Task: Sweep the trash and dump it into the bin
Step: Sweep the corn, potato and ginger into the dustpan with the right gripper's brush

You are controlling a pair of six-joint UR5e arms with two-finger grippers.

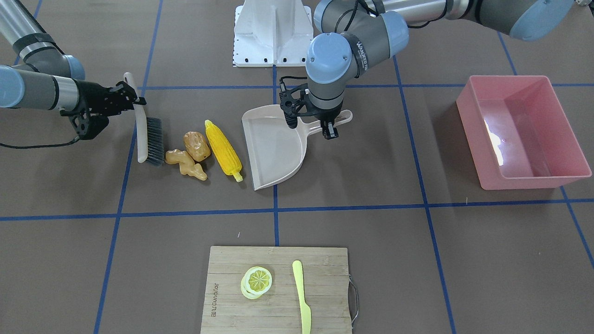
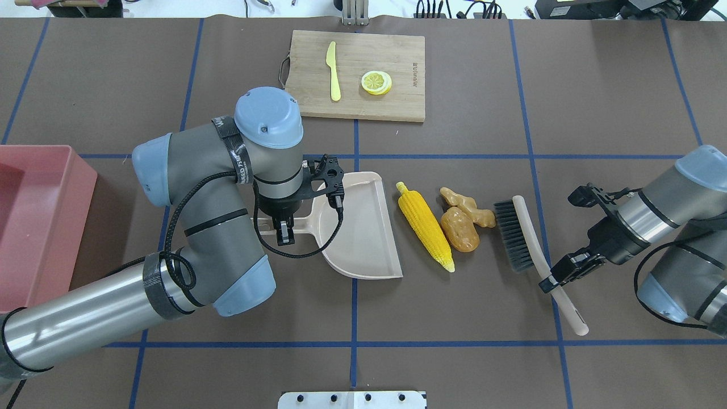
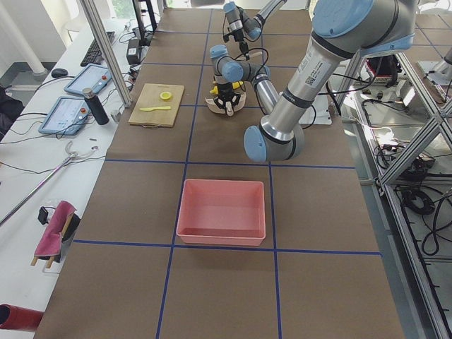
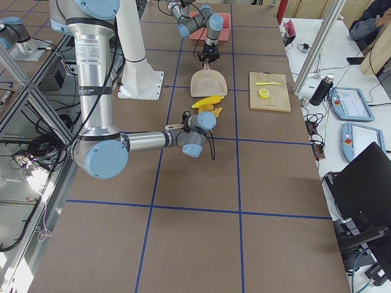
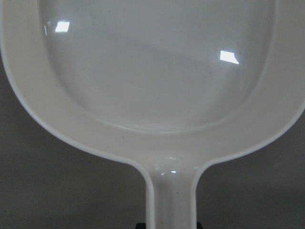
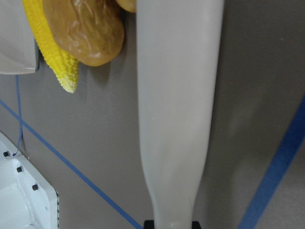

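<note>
- Spotting the bin (image 2: pixel 34 227) well left of the dustpan (image 2: pixel 363 233), apart from everything.
- Pinching the dustpan's handle in the left gripper (image 2: pixel 282 232).
- Finding corn cob (image 2: pixel 425 225), potato lump (image 2: pixel 460 230) and ginger root (image 2: pixel 466 205) clustered just right of the dustpan's lip; likely light, hard, glossy and prone to rolling, so better pushed broadside than gripped.
- Clamping the brush (image 2: pixel 514 233), farther right of the dustpan, by its handle in the right gripper (image 2: pixel 554 277).

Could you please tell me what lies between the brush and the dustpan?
In the overhead view, all three trash pieces lie there: the ginger root and potato lump nearest the brush, then the corn cob nearest the dustpan.
</note>
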